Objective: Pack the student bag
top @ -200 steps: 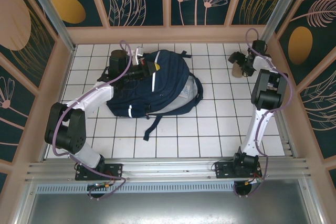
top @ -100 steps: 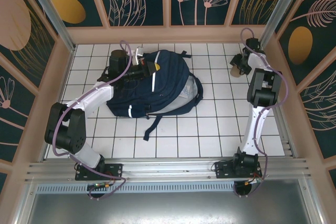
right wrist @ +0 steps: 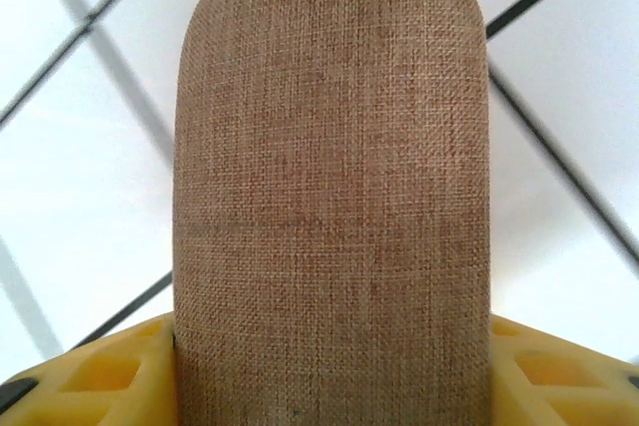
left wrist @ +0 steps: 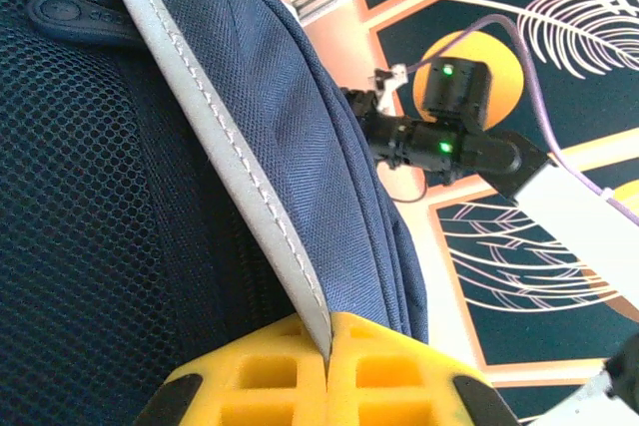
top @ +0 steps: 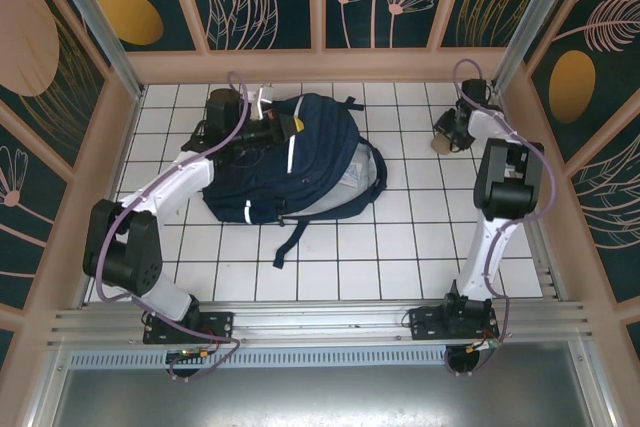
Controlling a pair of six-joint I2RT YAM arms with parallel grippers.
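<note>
Grip check: right pincer [right wrist: 329, 366] pinches the tan case [right wrist: 329, 147] squarely between its fingers, so I'd lift straight up. Left pincer [left wrist: 327, 331] is clamped on the backpack [left wrist: 150, 197] trim; I'd hold that taut.

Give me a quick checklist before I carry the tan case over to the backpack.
1. Left jaws shut on the student bag's grey stripe: ok.
2. Right jaws flank the tan case, touching both its sides: ok.
3. Case lifted off the tiles: cannot tell.
4. Bag opening wide enough for the case: cannot tell.
5. Arms well apart, bag at left, case at far right: ok.
</note>
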